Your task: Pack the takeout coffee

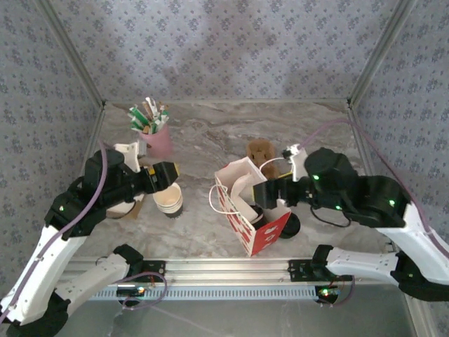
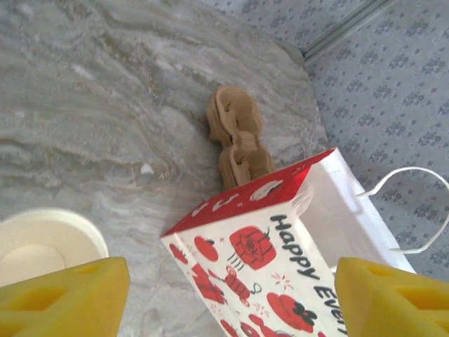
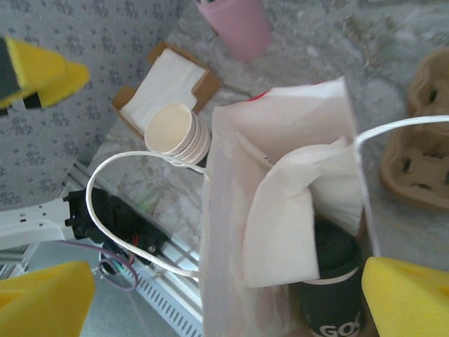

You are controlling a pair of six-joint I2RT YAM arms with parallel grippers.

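Right gripper (image 3: 224,288): blocky yellow foam pads (image 3: 403,298) spread wide and empty above the open paper bag (image 3: 231,140). Inside it sits the takeout coffee (image 3: 338,254), its round black lid showing beneath a creased white napkin (image 3: 287,217). Left gripper (image 2: 228,288): pads parted, empty, over the veined marble-look tabletop (image 2: 105,105).

A white paper sheet (image 3: 284,217) hides part of the coffee cup (image 3: 339,253) in the paper bag (image 3: 231,175), its lettering cut off below

My yellow pads (image 2: 63,295) look like matt foam. The paper bag (image 3: 280,140) is matt white inside and printed red outside. The tabletop (image 2: 105,105) is smooth and marbled, the brown carrier (image 2: 235,137) rough moulded pulp. The takeout coffee (image 3: 330,309) has a matt black plastic lid (image 3: 338,247).
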